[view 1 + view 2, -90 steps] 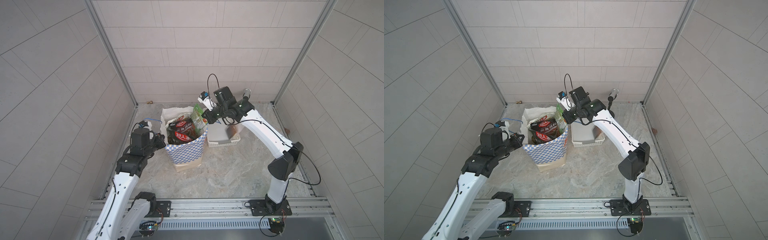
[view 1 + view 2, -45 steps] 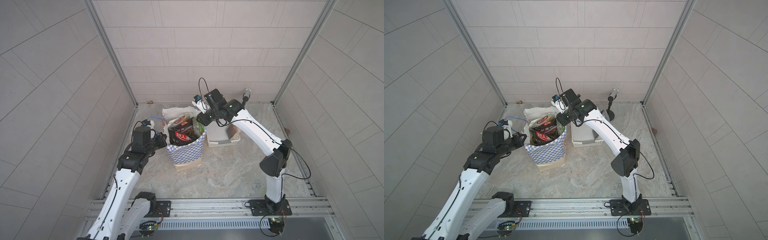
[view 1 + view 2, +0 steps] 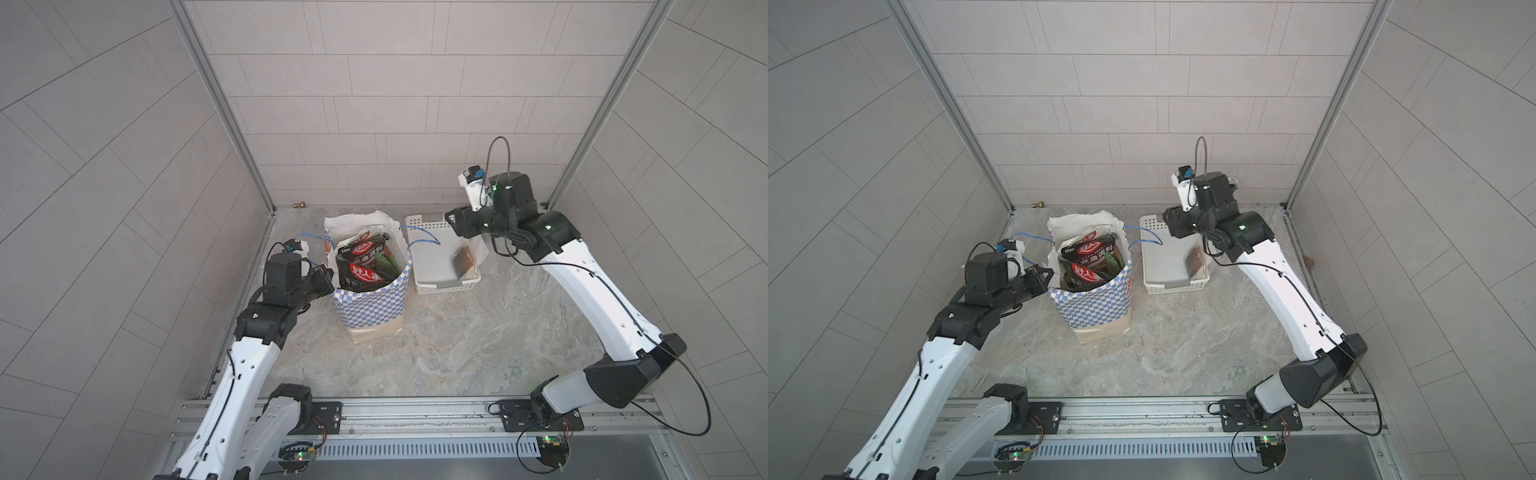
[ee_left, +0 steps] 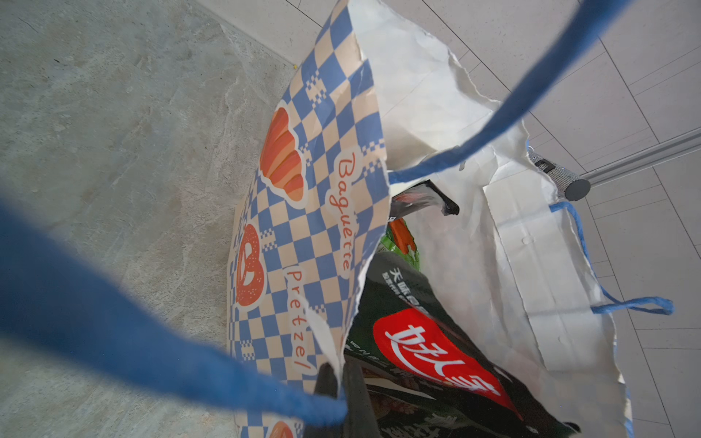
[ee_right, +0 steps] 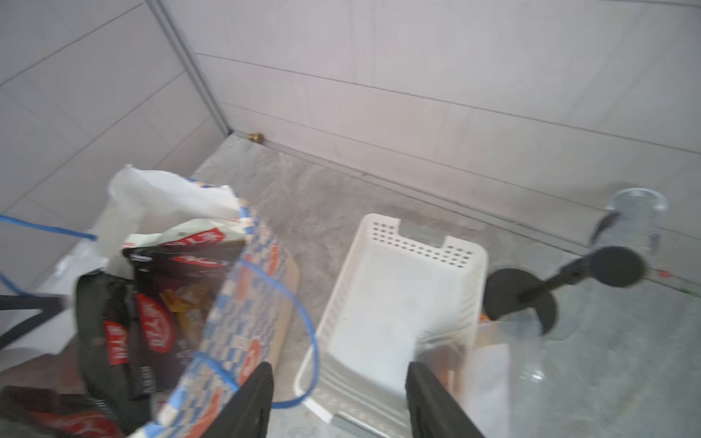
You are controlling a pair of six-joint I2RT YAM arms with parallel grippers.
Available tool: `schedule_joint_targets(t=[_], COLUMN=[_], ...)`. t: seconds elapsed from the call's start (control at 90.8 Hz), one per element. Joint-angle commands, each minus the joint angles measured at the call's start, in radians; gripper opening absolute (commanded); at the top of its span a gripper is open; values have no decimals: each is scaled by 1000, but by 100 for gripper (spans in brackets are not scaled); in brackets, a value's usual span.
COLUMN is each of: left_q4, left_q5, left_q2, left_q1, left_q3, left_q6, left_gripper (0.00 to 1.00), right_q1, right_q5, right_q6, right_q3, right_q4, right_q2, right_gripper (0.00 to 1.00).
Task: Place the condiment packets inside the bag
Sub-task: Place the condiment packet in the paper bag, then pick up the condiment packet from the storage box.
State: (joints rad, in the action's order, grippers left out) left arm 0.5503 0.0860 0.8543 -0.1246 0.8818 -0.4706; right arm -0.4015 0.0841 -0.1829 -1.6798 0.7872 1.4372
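Several condiment packets stick up out of the bag, which stands on the counter. One more packet leans in the white basket just beside it. The left jaws are pinched tight on the bag's rim; the right jaws hang wide open over the basket, holding nothing.

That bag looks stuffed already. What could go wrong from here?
The bag is packed near its rim with condiment packets, so the packet left in the basket may perch on top.
A blue cord handle droops over the basket; the open right gripper could snag it.
The left gripper pinches the paper rim, which might tear.
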Motion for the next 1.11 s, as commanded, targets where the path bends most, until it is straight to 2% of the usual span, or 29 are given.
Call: schedule_joint_targets(t=[0.0, 0.099, 0.187, 0.264, 0.352, 0.473, 0.561, 0.649, 0.716, 0.826, 0.892, 1.101], left_q4=[39, 35, 30, 29, 35, 50, 59, 65, 71, 89, 112, 138], left_q5=[16, 16, 19, 28, 29, 23, 14, 1, -11, -46, -87, -189], left_q2=[4, 9, 17, 19, 18, 15, 14, 13, 14, 14, 14, 10], left_q1=[-3, -3, -4, -4, -4, -4, -4, -3, -4, -4, -4, -4], left_q3=[16, 16, 14, 17, 20, 22, 27, 32, 41, 68, 98, 163], left_q6=[20, 20, 15, 12, 13, 24, 32, 37, 38, 39, 42, 78], left_gripper=[0, 0, 0, 0, 0, 0, 0, 1, 9, 32, 42, 61], right_q1=[140, 241, 265, 273, 280, 280, 278, 274, 271, 242, 216, 134], right_q5=[24, 91, 105, 120, 191, 259, 265, 232, 200, 178, 178, 180], right_q6=[-91, -109, -127, -145, -154, -175, -181, -171, -158, -124, -103, -99], right_q3=[184, 348, 433, 467, 463, 465, 463, 455, 446, 441, 428, 367], right_q4=[-54, -142, -228, -289, -315, -378, -398, -385, -361, -349, -344, -342], right_q2=[-54, -89, -75, -25, 69, 149, 166, 160, 145, 69, 21, -141], right_gripper=[73, 83, 87, 88, 86, 72, 54, 23, 0, 0, 0, 0])
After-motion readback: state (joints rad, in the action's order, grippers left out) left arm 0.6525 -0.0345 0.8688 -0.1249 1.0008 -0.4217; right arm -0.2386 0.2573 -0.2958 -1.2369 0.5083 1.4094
